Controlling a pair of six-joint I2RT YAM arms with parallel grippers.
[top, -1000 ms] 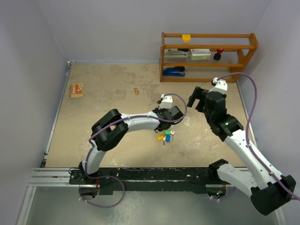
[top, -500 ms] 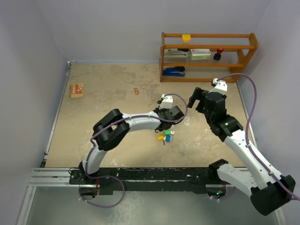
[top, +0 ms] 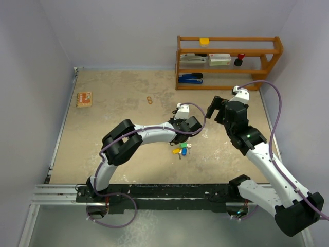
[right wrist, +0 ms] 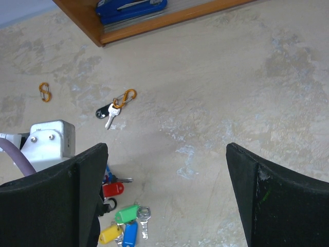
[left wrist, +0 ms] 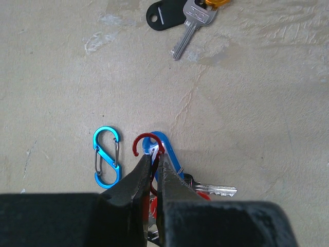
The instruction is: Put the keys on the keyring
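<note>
My left pincer [left wrist: 153,157] is clamped tight on the red clip [left wrist: 138,141]. A blue key tag sits right behind it, and a light-blue clip [left wrist: 106,157] lies just beside it at 9 o'clock. The keys [right wrist: 123,218], with red, green, yellow and blue heads, lie bunched on the surface [right wrist: 231,77] at that pincer's 6 o'clock. A black-headed key [left wrist: 164,15] lies apart at 12 o'clock. My right pincer [right wrist: 167,154] gapes wide and holds nothing.

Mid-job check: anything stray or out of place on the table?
Nothing is spilled or damaged. Two pieces lie apart from the key bunch: a small orange carabiner alone far out, and a silver key with a black tag on a second orange carabiner.
</note>
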